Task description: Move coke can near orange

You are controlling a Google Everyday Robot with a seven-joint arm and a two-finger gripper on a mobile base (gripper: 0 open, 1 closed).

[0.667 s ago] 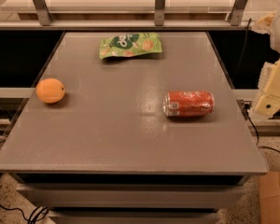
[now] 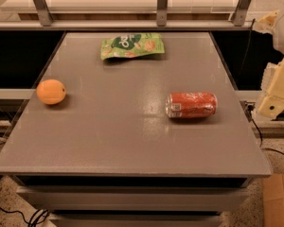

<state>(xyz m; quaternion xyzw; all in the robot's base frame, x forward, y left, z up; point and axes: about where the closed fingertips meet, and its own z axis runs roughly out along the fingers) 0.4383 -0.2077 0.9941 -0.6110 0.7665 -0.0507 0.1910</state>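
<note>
Coke can point(image 2: 191, 105) on its side on grey table point(image 2: 132, 145), right of centre, long axis running left to right. Silver end facing left, small white label patch just beside that end, white lettering along red-orange body. Resting free on tabletop, touched by nothing, with thin shadow along near side. Orange point(image 2: 51, 91) close to left edge of table, a little farther back than can, well apart from it, with only bare tabletop between. Round, smooth, with small shadow at its right. Green snack bag point(image 2: 131, 46) flat at far side of table, roughly mid-width, apart from both can and orange. Gripper point(image 2: 276, 92) off table, beyond right edge, at right border of view, seen only as cream-coloured blocky parts, its fingers. Lower block tilted, with dark round hole on its face. Level with can but clear of it, across strip of tabletop and table edge. Released or clenched: cannot tell from this side-on, partly cropped view. Cream arm segment point(image 2: 270, 23) above it near top right corner. Metal posts point(image 2: 162, 4) upright behind table, joined by horizontal rail, with pale surface beyond. Dark gaps either side of table. Light drawer fronts point(image 2: 128, 195) beneath tabletop. Cardboard box point(image 2: 280, 200) on speckled floor at lower right. Dark cables point(image 2: 35, 216) on floor at lower left.
</note>
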